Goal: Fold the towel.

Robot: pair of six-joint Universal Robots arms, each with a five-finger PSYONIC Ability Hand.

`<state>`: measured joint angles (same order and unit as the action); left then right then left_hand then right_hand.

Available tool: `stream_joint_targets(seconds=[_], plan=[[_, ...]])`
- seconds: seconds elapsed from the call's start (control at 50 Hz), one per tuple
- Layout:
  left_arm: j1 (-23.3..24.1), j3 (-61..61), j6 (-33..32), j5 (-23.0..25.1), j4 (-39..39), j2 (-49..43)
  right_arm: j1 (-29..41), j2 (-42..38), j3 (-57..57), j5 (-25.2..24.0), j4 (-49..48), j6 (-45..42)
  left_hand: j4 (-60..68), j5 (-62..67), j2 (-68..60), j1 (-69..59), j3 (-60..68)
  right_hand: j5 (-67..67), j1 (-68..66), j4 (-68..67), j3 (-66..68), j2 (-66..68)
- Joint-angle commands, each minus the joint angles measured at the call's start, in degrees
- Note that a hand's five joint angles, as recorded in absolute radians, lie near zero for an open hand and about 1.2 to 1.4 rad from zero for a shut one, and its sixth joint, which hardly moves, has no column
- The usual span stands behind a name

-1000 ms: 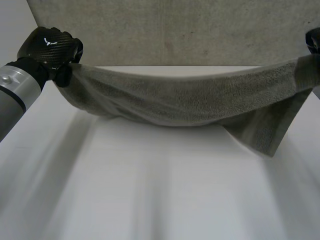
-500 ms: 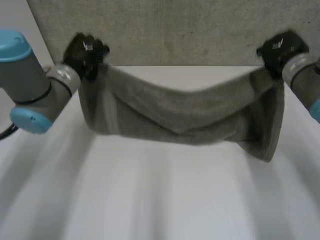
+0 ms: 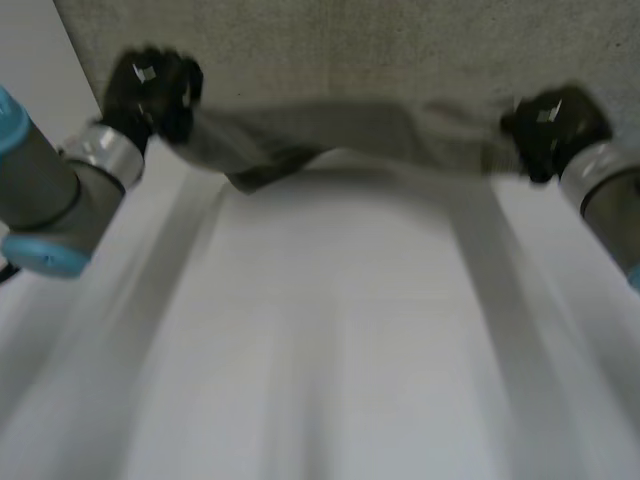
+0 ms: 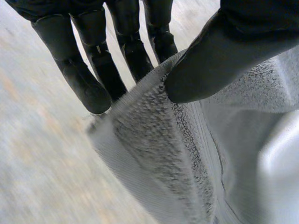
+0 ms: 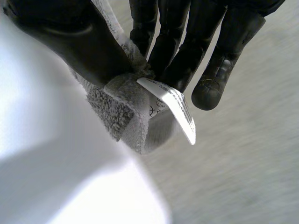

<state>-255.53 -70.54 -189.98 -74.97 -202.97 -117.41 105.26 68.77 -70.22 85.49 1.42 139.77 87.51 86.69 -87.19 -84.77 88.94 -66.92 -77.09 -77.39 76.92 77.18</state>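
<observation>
A grey towel (image 3: 340,135) hangs stretched between my two hands above the far part of the white table (image 3: 330,330). My left hand (image 3: 150,90) pinches the towel's left end. In the left wrist view its thumb (image 4: 219,60) presses the towel (image 4: 159,140) against the fingers (image 4: 88,84). My right hand (image 3: 550,125) pinches the right end. In the right wrist view its thumb (image 5: 70,42) and fingers (image 5: 177,51) clamp a towel corner (image 5: 126,102) that carries a white care label (image 5: 173,107).
A grey speckled wall or floor (image 3: 380,50) lies beyond the table's far edge. My left arm (image 3: 50,190) and right arm (image 3: 610,200) reach along the table's two sides.
Both hands have carried the towel away from me toward the table's far edge and come closer together. Its hanging part has swung up and away from me.
</observation>
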Motion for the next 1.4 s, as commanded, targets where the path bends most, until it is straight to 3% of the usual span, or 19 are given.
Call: stream_joint_targets(seconds=[0.02, 0.08, 0.16, 0.48, 0.6, 0.66, 0.8, 0.9, 0.94, 1.08, 1.24, 1.4], plan=[[-0.1, -12.3, -11.5, 3.1, 0.5, -0.5, -0.3, -3.0, -10.5, -0.7, 2.5, -0.5, -7.5, -16.7, 7.2, 4.8, -8.9, -3.1, -2.9, -2.6, 3.1, 2.8], [0.0, -18.5, -20.1, 5.5, 0.4, 0.1, -0.3, -4.1, -14.9, -0.9, 2.2, -0.6, -7.5, -16.7, 7.2, 4.8, -8.9, -3.1, -2.9, -2.6, 3.1, 2.8], [-0.1, -20.4, -22.3, 6.3, 0.6, 1.6, -0.4, -3.5, -16.0, -0.9, 1.9, -0.5, -7.5, -16.7, 7.2, 4.8, -8.9, -3.1, -2.9, -2.6, 3.1, 2.8], [-6.3, -26.6, -20.6, 6.7, 4.7, 19.7, -0.8, 15.2, -16.9, -0.8, 4.0, -0.6, -7.5, -16.7, 7.2, 4.8, -8.9, -3.1, -2.9, -2.6, 3.1, 2.8], [-9.0, -30.4, -16.7, 7.2, 6.0, 28.6, -4.6, 21.4, -17.0, -1.1, 10.9, -3.3, -7.5, -16.7, 7.2, 4.8, -8.9, -3.1, -2.9, -2.6, 3.1, 2.8], [-11.0, -33.8, -15.5, 9.7, 8.3, 34.7, -6.9, 24.7, -18.2, -3.6, 18.8, -7.5, -7.5, -16.7, 7.2, 4.8, -8.9, -3.1, -2.9, -2.6, 3.1, 2.8], [-11.9, -37.5, -15.8, 12.5, 10.1, 37.1, -12.4, 25.2, -20.6, -7.4, 25.6, -13.8, -7.5, -16.7, 7.2, 4.8, -8.9, -3.1, -2.9, -2.6, 3.1, 2.8], [-11.6, -38.5, -16.0, 12.7, 10.3, 34.4, -15.1, 23.7, -20.7, -10.1, 25.6, -14.7, -7.5, -16.7, 7.2, 4.8, -8.9, -3.1, -2.9, -2.6, 3.1, 2.8], [-11.2, -37.9, -16.3, 12.6, 10.3, 28.9, -15.3, 19.9, -20.7, -11.0, 25.5, -15.1, -7.5, -16.7, 7.2, 4.8, -8.9, -3.1, -2.9, -2.6, 3.1, 2.8], [-10.5, -34.4, -19.0, 11.7, 10.1, 18.7, -14.6, 12.1, -19.4, -10.6, 24.9, -14.6, -7.5, -16.7, 7.2, 4.8, -8.9, -3.1, -2.9, -2.6, 3.1, 2.8], [-7.5, -26.0, -20.4, 11.0, 9.9, 6.8, -14.6, 3.0, -16.5, -9.6, 15.4, -9.5, -7.5, -16.7, 7.2, 4.8, -8.9, -3.1, -2.9, -2.6, 3.1, 2.8], [-4.8, -13.7, -20.0, 3.4, 9.8, -5.3, -12.0, -6.4, -11.3, -9.4, 7.4, -2.5, -7.5, -16.7, 7.2, 4.8, -8.9, -3.1, -2.9, -2.6, 3.1, 2.8]])
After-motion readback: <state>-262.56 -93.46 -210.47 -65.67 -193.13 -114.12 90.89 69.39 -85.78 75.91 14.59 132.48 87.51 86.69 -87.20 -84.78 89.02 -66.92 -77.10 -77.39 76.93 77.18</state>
